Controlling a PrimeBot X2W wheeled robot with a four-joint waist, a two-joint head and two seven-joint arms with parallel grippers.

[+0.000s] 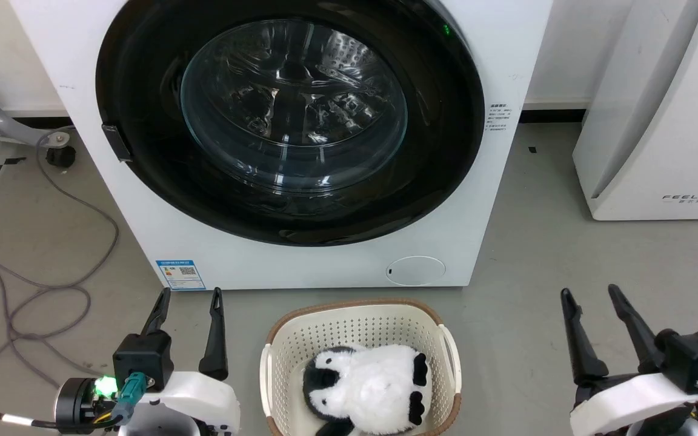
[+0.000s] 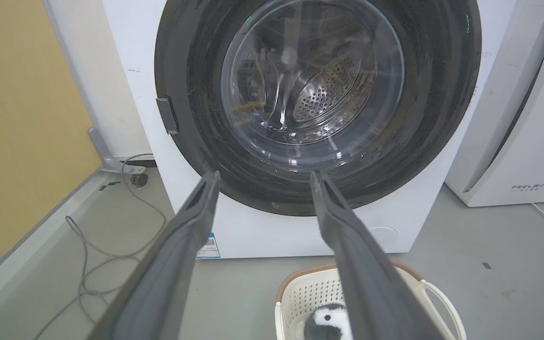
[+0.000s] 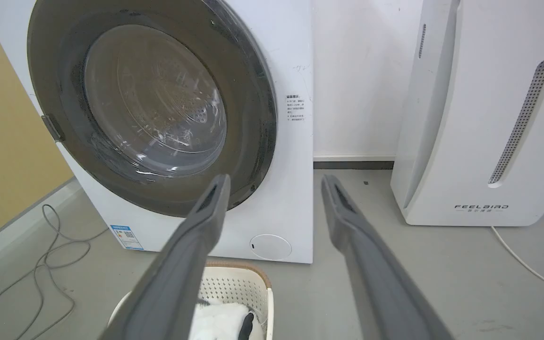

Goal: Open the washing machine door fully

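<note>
The washing machine (image 1: 300, 266) is a white front-loader standing straight ahead of me. Its door (image 1: 143, 91) (image 2: 196, 71) (image 3: 59, 71), a big glossy black ring around a clear bulging glass bowl, lies flat against the front, closed. A small grey handle tab (image 1: 116, 142) (image 2: 167, 114) sits on the door's left rim. My left gripper (image 1: 190, 297) (image 2: 261, 179) is open and empty at the lower left, short of the machine. At the lower right, my right gripper (image 1: 590, 293) (image 3: 274, 182) is also open and holds nothing.
A cream laundry basket (image 1: 276, 357) holding a black-and-white plush penguin (image 1: 364, 381) sits on the floor between my grippers. A white FEELBIRD appliance (image 1: 658, 109) stands right of the washer. Grey cables (image 1: 40, 290) loop over the floor at left, beside a yellow panel (image 2: 12, 118).
</note>
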